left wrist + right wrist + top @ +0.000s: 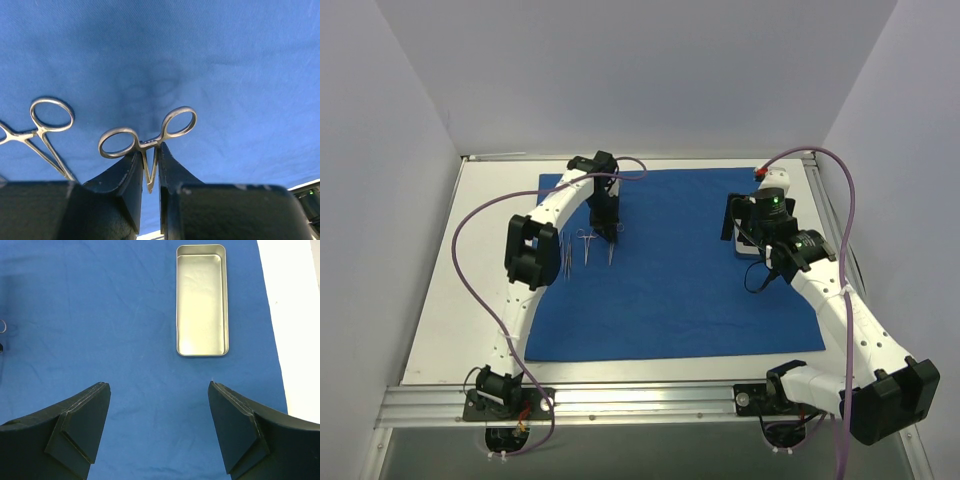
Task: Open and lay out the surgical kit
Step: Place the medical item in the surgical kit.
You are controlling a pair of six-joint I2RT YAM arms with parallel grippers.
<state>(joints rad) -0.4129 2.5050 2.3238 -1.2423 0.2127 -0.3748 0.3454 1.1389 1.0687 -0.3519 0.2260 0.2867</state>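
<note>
Nearest the arm bases there's bare desk, then the surgical kit's blue cloth, opened out flat as one big sheet. Up the cloth's left side, thin tweezers and ring-handled forceps lie side by side, not touching. Just right of them, the left hand is pinched narrow on a second forceps, its fingers clamping the shanks just below the rings, which poke out ahead. Whether that one is clear of the cloth, I can't tell. Over on the right, the right hand hangs spread wide above the cloth, holding nothing. Beyond its fingertips, a metal tray sits on the cloth near the right edge.
</note>
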